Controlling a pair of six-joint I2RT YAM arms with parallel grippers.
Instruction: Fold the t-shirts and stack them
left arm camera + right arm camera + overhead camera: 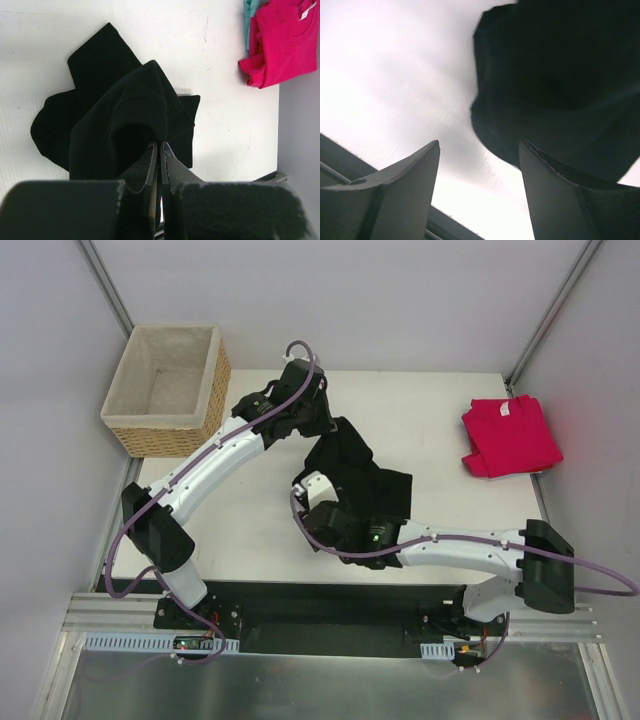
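Observation:
A black t-shirt lies crumpled mid-table, one part pulled up into a peak. My left gripper is shut on that peak; in the left wrist view its tips pinch the raised black cloth. My right gripper hangs open at the shirt's near left edge. In the right wrist view its jaws stand apart over bare table, with the right finger beside the black cloth and the cloth's edge between them. A folded pinkish-red t-shirt rests at the far right corner.
A wicker basket with pale lining stands at the far left corner. Beside the red shirt a strip of teal cloth shows. Grey walls close in the white table on the left, back and right.

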